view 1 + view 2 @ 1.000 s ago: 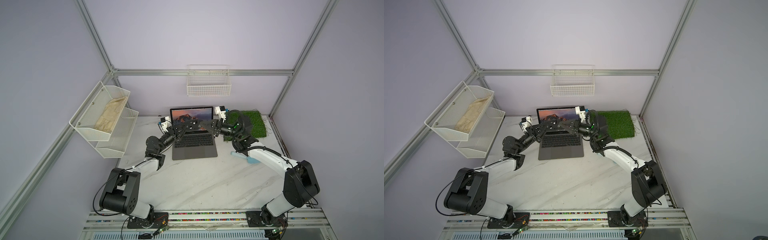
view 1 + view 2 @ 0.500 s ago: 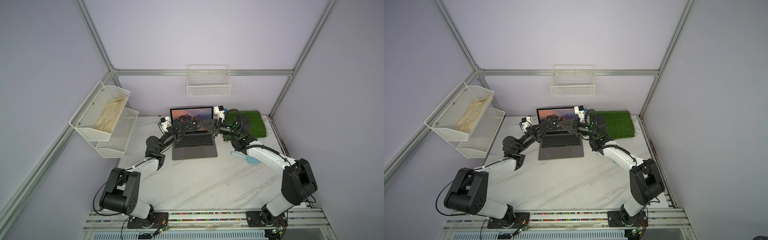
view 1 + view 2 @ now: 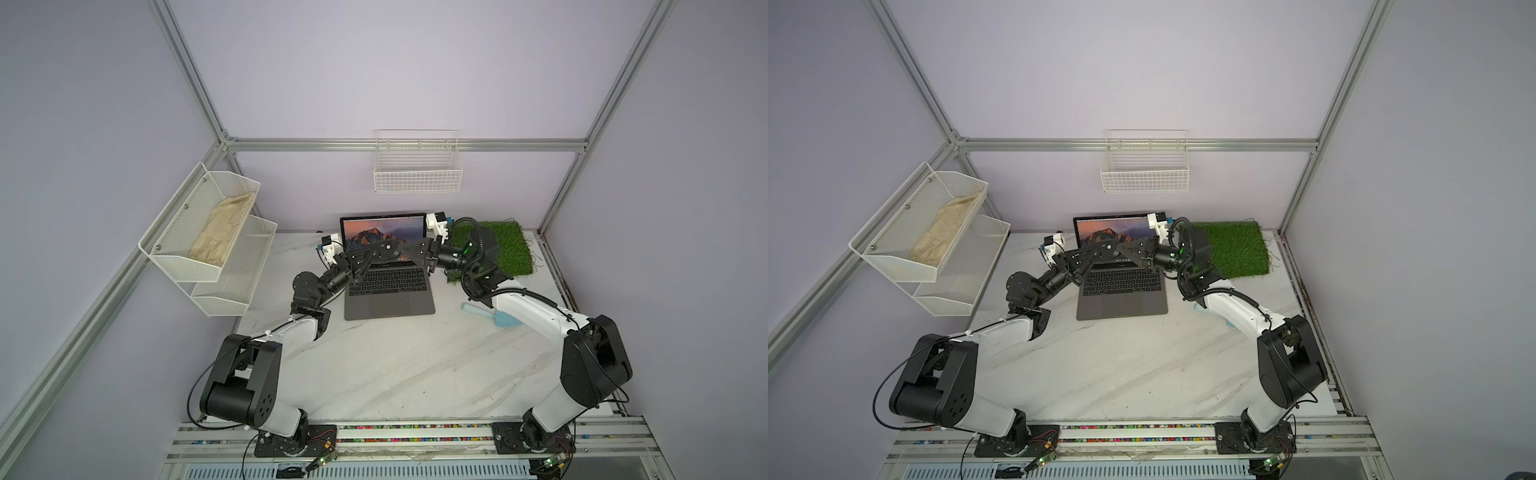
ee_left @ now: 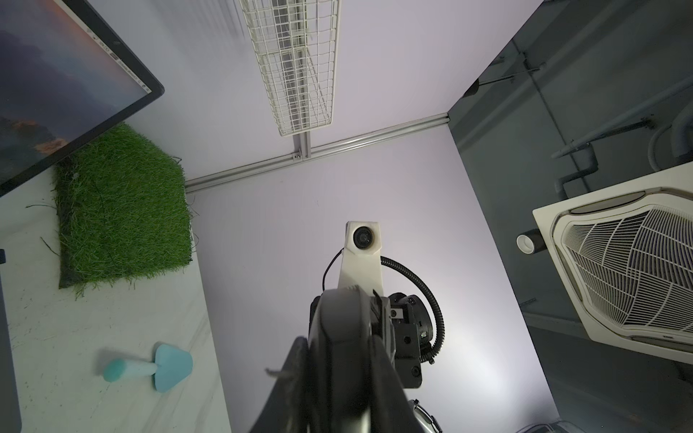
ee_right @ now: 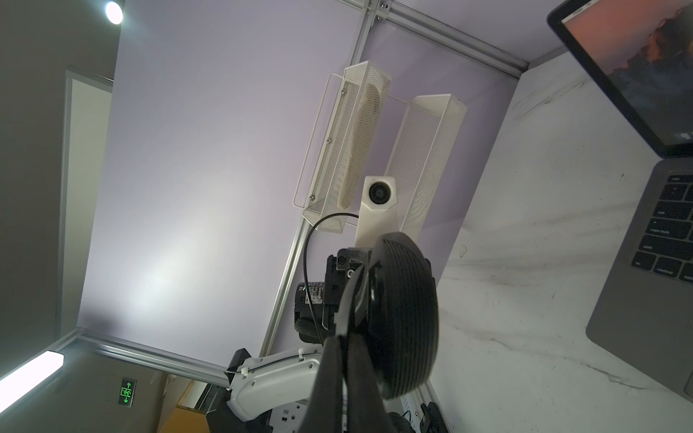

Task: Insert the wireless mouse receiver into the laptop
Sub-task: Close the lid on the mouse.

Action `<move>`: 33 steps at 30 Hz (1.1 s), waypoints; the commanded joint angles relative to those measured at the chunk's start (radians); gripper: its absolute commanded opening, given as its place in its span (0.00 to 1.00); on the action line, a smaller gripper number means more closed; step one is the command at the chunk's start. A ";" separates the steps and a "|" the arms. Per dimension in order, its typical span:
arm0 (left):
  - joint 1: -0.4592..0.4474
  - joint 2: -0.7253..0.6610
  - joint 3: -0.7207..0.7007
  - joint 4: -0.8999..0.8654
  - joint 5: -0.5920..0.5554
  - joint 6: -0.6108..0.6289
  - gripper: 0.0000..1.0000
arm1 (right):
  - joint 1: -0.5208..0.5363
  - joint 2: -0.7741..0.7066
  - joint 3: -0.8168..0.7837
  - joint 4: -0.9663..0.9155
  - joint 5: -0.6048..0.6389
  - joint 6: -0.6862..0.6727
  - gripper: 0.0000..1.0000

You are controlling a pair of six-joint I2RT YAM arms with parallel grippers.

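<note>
Fingers of left arm point(image 3: 363, 257) clamped shut on black mouse point(image 5: 407, 318), holding it above laptop point(image 3: 390, 303), over far key rows. Left forearm high over desk point(image 3: 395, 374), reaching far and right. Right fingers point(image 3: 415, 251) pinched tight at mouse's underside. Right forearm level, pointing left from above grass mat point(image 3: 498, 249). We cannot see wireless mouse receiver, likely tucked inside mouse. We judge it featherlight, rigid, slick: pinch plastic cap, leave metal plug free.
</note>
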 commanded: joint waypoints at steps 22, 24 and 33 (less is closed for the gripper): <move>-0.002 -0.011 -0.019 0.119 0.003 -0.022 0.00 | -0.007 -0.017 0.056 -0.208 0.074 -0.086 0.13; -0.002 -0.010 -0.019 0.118 0.003 -0.021 0.00 | -0.007 -0.017 0.069 -0.235 0.080 -0.104 0.14; -0.003 -0.006 -0.019 0.119 0.003 -0.021 0.00 | -0.007 -0.009 0.099 -0.290 0.086 -0.137 0.16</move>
